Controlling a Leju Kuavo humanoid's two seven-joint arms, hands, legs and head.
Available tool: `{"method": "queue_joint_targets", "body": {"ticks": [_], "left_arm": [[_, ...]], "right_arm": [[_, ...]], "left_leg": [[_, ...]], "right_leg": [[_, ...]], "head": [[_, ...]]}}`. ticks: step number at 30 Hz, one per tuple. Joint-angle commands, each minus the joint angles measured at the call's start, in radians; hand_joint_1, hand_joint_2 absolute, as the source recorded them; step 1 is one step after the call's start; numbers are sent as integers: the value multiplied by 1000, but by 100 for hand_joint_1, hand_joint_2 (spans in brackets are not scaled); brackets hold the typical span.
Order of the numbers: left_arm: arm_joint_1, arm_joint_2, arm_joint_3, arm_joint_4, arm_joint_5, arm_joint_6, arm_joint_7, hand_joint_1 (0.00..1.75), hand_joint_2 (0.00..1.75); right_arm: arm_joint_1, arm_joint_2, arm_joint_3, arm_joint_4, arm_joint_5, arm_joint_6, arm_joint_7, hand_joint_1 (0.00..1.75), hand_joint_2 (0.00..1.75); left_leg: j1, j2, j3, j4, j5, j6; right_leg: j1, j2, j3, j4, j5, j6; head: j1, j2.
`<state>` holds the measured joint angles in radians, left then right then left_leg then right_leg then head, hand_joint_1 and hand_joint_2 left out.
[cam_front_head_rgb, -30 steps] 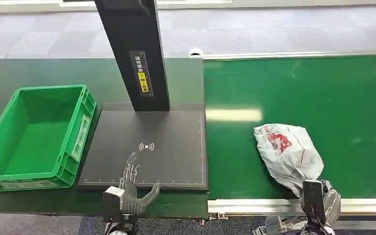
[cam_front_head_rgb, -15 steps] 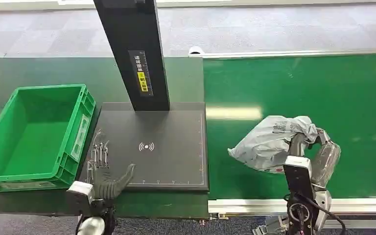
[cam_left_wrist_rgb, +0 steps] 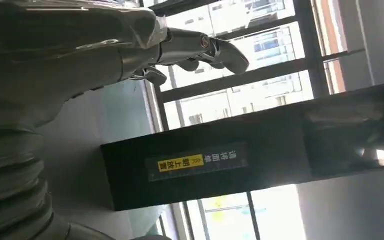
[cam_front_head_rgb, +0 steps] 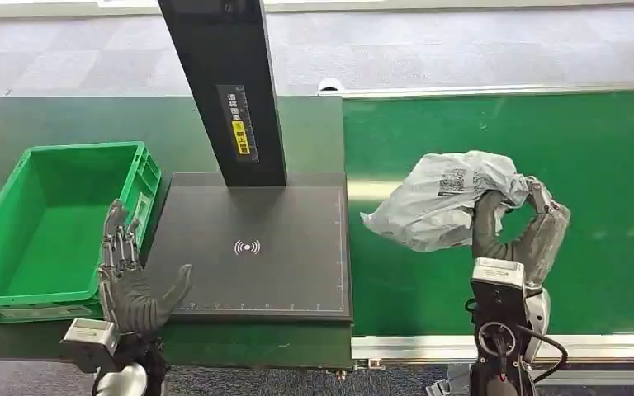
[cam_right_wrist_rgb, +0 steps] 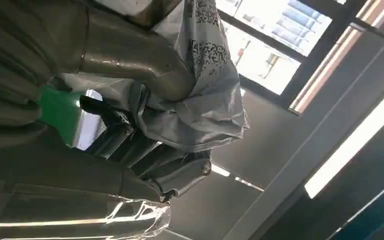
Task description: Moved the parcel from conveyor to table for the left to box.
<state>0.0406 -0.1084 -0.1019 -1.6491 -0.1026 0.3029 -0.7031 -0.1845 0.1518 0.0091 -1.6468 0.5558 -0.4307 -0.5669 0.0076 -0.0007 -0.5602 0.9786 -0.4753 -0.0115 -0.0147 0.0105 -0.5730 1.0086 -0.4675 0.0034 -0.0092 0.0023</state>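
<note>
Fingers (cam_front_head_rgb: pixel 489 216) grip parcel (cam_front_head_rgb: pixel 437 198) above green conveyor (cam_front_head_rgb: pixel 58 223).

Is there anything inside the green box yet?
No, the green crate shows only its bare floor, and the grey parcel is in the right hand above the conveyor belt.

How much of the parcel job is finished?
Picked up: the right hand holds the grey parcel above the green conveyor. Underway: carrying it toward the black table pad. Left: setting it down, then the open left hand puts it in the green box.
</note>
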Motion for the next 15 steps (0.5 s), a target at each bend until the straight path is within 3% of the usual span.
{"method": "queue_joint_targets", "body": {"ticks": [1, 4, 7, 9, 10, 12, 13, 15], "left_arm": [[-19, 34, 9, -8, 17, -25, 5, 0, 175], [-52, 28, 3, 23, 7, -34, 5, 0, 175], [-87, 22, 9, 57, 10, -37, 5, 0, 175], [-87, 22, 9, 57, 10, -37, 5, 0, 175], [-87, 22, 9, 57, 10, -37, 5, 0, 175], [-105, 19, 14, 85, 5, -48, 5, 0, 175], [-123, 21, 2, 107, 7, -75, 5, 0, 175], [-123, 21, 2, 107, 7, -75, 5, 0, 175]], "right_arm": [[-157, -61, 47, 116, -120, 78, 18, 175, 175], [-314, -59, 67, 321, -187, 233, 48, 175, 175], [-504, 12, 113, 627, -191, 314, 36, 175, 175], [-504, 12, 113, 627, -191, 314, 36, 175, 175], [-504, 12, 113, 627, -191, 314, 36, 175, 175], [-580, 82, 134, 801, -204, 352, 39, 175, 175], [-603, 113, 139, 883, -168, 284, 28, 175, 175], [-603, 113, 139, 883, -168, 284, 28, 175, 175]], "left_leg": [[0, 3, 0, 0, 0, 0], [0, 4, -1, 1, 0, 0], [0, 7, 0, 0, 0, 0], [0, 11, -1, 0, 2, 0], [0, 5, 0, -1, 3, 0], [0, 4, 0, 0, 5, 0], [0, 2, 0, 0, 5, 0], [1, 4, -1, -1, 5, -1]], "right_leg": [[1, 2, 0, -1, 1, 0], [0, 4, -1, 0, 1, 0], [0, 6, -1, 1, 2, 0], [0, 9, -2, 0, 6, -1], [0, 4, -1, 0, 4, -1], [1, 3, -2, 0, 5, -1], [0, 2, -1, 1, 5, -1], [1, 4, -2, 0, 6, -1]], "head": [[0, 0], [0, 0], [0, 0], [0, 0], [0, 0], [0, 0], [0, 0], [0, 0]]}}
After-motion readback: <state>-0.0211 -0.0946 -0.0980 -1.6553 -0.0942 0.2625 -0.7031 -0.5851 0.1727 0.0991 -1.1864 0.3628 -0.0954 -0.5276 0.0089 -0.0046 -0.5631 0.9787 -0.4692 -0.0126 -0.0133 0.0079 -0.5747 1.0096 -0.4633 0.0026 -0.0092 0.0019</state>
